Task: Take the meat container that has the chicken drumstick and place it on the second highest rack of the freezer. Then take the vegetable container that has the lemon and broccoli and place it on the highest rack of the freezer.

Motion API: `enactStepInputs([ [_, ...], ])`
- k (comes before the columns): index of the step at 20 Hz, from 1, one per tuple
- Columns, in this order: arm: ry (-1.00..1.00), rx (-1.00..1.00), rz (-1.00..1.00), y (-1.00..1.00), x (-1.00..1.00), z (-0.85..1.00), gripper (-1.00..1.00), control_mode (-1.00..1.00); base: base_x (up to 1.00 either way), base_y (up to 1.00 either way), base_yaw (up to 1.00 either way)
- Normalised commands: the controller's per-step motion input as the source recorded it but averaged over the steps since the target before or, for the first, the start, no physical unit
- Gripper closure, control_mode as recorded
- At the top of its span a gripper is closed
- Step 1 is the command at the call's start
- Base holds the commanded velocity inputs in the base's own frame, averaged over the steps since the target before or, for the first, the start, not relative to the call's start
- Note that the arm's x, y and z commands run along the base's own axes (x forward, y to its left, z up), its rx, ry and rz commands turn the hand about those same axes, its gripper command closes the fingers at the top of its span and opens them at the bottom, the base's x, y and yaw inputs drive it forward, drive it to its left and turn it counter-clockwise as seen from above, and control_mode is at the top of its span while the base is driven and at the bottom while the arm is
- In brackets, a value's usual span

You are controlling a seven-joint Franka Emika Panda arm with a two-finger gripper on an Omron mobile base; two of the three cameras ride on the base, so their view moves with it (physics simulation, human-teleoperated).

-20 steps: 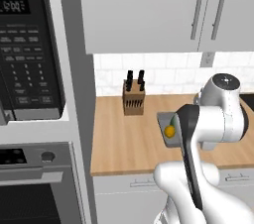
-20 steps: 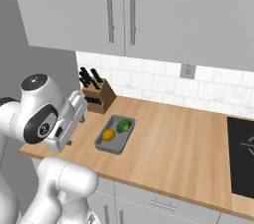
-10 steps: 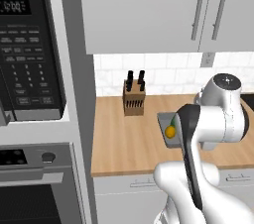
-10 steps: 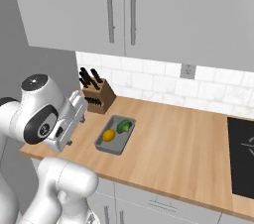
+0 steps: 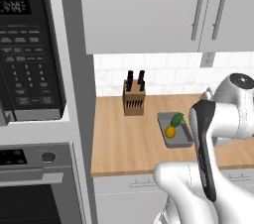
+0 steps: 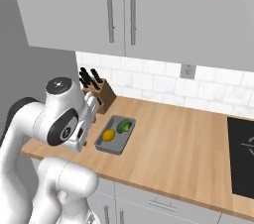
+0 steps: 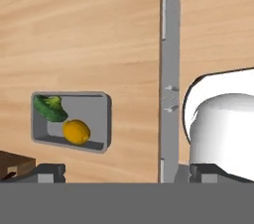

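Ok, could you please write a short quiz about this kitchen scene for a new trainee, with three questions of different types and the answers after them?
1. True or false: the grey container on the wooden counter holds a lemon and a piece of broccoli.
2. Multiple choice: where does the knife block stand? A) in front of the container, at the counter edge; B) behind the container, by the tiled wall; C) inside the container.
3. Short answer: in the hand view, is the gripper open or shut, and does it hold anything?

Key
1. True.
2. B.
3. Open; the finger tips stand far apart and hold nothing, and the container lies apart from them.
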Motion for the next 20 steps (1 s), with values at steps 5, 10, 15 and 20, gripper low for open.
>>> enactStepInputs([
  [5, 0.06, 0.01, 0.21, -0.50, 0.18, -0.24, -1.00, -1.00, 0.00, 0.00, 0.00],
  [10, 0.08, 0.00, 0.25, -0.27, 0.04, -0.49, -1.00, -1.00, 0.00, 0.00, 0.00],
  [15, 0.03, 0.00, 0.11, 0.01, 0.21, -0.40, -1.00, -1.00, 0.00, 0.00, 0.00],
  [20, 0.02, 0.00, 0.09, 0.00, 0.04, -0.17, -1.00, -1.00, 0.00, 0.00, 0.00],
])
